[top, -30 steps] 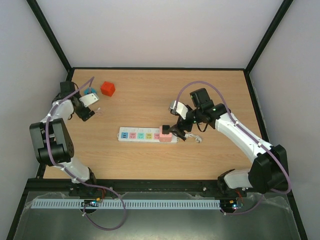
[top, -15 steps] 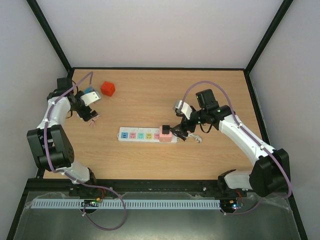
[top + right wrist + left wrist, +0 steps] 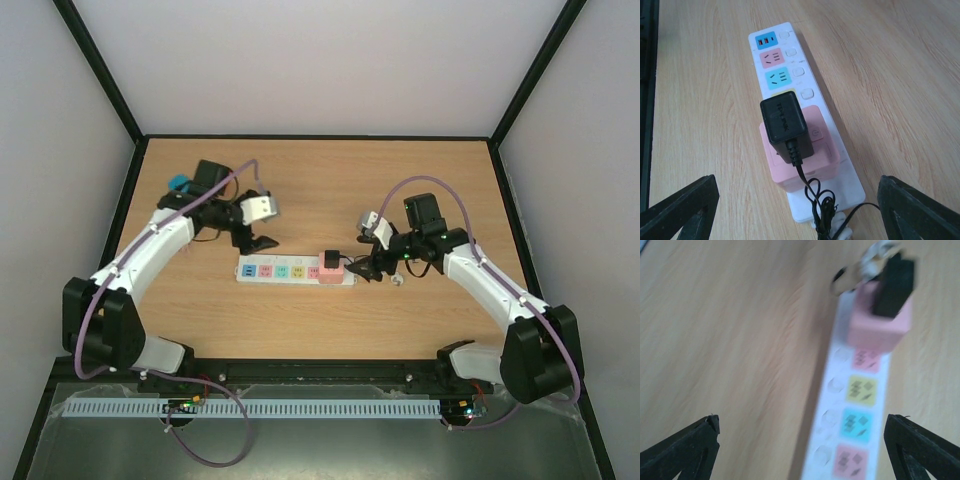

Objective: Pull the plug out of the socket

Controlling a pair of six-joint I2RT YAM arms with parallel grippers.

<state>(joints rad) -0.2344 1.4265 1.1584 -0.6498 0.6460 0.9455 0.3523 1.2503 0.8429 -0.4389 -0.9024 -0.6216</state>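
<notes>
left claw first: it's swung in from the far left corner of the wooden table and now hangs near the left end of the long flat white power strip, jaws wide apart with nothing in them. right claw has crept down to the strip's right end, also gaping and empty. the strip lies flat mid-table and hasn't moved. the pink cube adapter sits on its end outlet, and the small black square plug is still seated in it, cord trailing off. my read: left is lining up to pin the strip, right to grab the plug. pull not started.
</notes>
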